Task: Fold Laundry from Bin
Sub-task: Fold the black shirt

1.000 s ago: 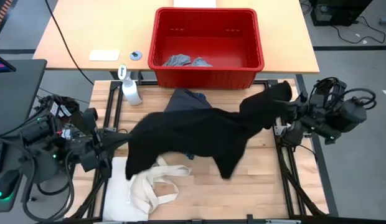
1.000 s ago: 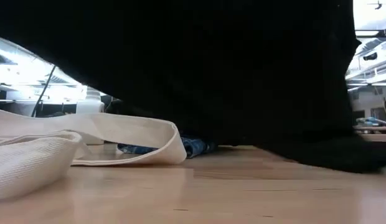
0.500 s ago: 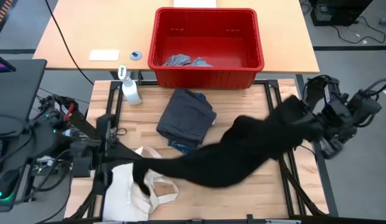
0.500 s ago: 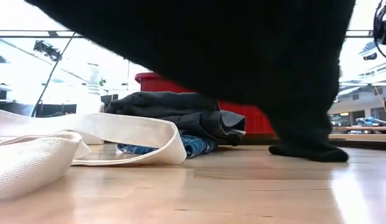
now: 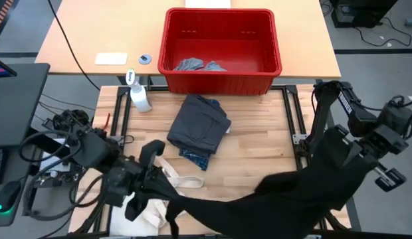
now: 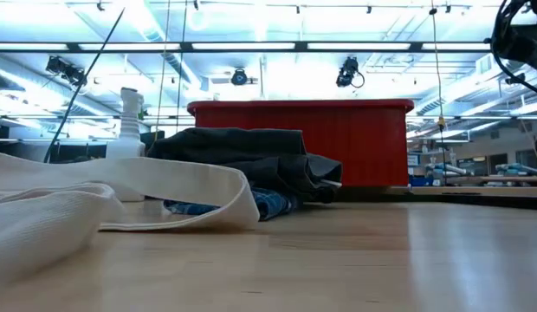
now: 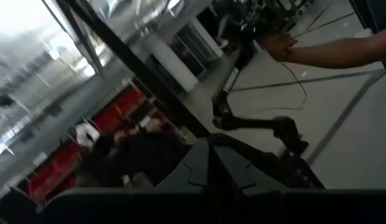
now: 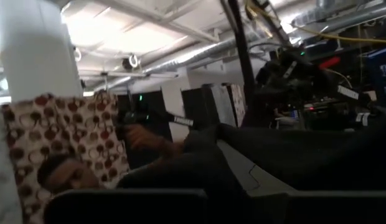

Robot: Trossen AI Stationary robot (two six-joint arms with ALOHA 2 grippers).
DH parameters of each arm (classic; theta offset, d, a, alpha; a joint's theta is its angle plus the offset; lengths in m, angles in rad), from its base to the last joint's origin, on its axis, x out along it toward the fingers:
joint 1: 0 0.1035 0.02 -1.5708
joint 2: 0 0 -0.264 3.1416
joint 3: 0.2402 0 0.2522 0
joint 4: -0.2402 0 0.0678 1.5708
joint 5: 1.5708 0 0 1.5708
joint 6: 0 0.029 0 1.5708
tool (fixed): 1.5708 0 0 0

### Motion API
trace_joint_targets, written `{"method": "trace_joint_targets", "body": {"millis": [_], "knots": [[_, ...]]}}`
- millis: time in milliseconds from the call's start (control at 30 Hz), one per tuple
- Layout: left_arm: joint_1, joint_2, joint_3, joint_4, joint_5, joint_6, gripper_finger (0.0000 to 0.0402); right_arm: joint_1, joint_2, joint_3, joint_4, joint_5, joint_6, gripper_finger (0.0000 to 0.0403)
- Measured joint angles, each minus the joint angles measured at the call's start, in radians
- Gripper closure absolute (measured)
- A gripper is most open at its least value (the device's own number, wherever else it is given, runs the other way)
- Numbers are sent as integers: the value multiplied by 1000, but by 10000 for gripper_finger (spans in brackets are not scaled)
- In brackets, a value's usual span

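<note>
We see the left gripper (image 5: 167, 207) clamped shut on one end of the large black garment (image 5: 286, 196), high over the near left part of the surface (image 5: 259, 149). The right gripper (image 5: 352, 143), also closed, pinches the garment's other end beyond the surface's right side, so the cloth hangs stretched between the two. Under the left gripper lies the cream tote bag (image 5: 149, 206). Farther off rest the folded dark grey piece (image 5: 199, 123) on the blue plaid shirt (image 5: 193, 158), then the red bin (image 5: 222, 50) holding light grey pieces (image 5: 193, 65), with a spray bottle (image 5: 139, 96) beside it.
</note>
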Motion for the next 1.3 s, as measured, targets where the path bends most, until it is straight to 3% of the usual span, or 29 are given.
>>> {"method": "trace_joint_targets", "body": {"millis": [100,200,367,433,500,633,833,1100,1200,1300], "knots": [[-11,1,1,57,2,37,390,3,-1,0,79,37,-42,380],[-19,1,2,69,-9,22,390,3,-3,0,115,144,-45,380],[-60,-22,2,-92,-218,-29,390,-64,-5,-12,99,576,173,383],[-87,-29,2,-122,-357,-16,390,-106,-13,-33,91,576,222,384],[-135,-30,3,-139,-570,32,390,-140,-19,-39,91,514,229,384],[-215,-28,3,-159,-977,148,390,-227,-17,-42,67,590,210,384],[-234,-37,3,-343,-1291,-35,390,-396,-14,-111,-1,590,200,383],[-226,-45,3,-903,-1317,-580,390,-503,-10,-226,-7,593,143,392],[-218,-49,3,-1079,-1239,-794,390,-573,-4,-293,-10,593,123,395],[-199,-49,3,-1177,-1069,-925,390,-642,6,-368,-11,562,141,394]]}}
